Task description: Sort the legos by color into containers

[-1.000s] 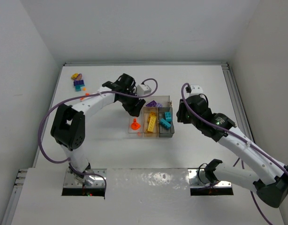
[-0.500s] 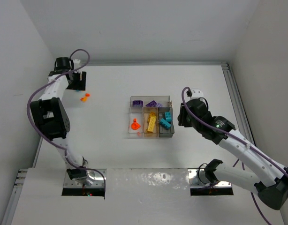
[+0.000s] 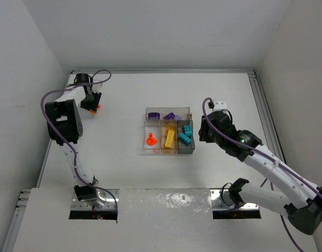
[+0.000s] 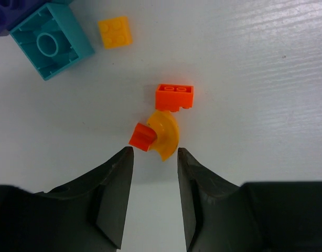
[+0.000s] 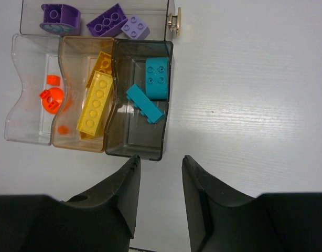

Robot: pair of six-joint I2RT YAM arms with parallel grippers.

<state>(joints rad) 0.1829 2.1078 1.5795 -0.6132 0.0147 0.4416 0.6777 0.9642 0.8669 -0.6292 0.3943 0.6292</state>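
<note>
Sorted legos (image 5: 95, 105) in tray (image 5: 24, 128), strays (image 4: 174, 96) outside

You are looking straight down on a clear tray (image 5: 25, 128) sitting on the white counter (image 5: 245, 94). Purple bricks (image 5: 107, 20) are lying in the long bin at the top. Orange pieces (image 5: 51, 98) are sitting in the left bin, yellow bricks (image 5: 95, 107) in the middle and teal bricks (image 5: 158, 77) in the right. Your jaws are standing apart, empty, by the tray's near right corner.

Clear plastic compartment tray (image 5: 27, 123): orange plastic pieces (image 5: 51, 98), yellow plastic bricks (image 5: 95, 105), teal plastic bricks (image 5: 157, 77) and purple plastic bricks (image 5: 106, 20) are recorded. White tabletop (image 4: 255, 79): small orange brick (image 4: 174, 97), square teal brick (image 4: 51, 46) and flat yellow tile (image 4: 115, 32) are recorded.
</note>
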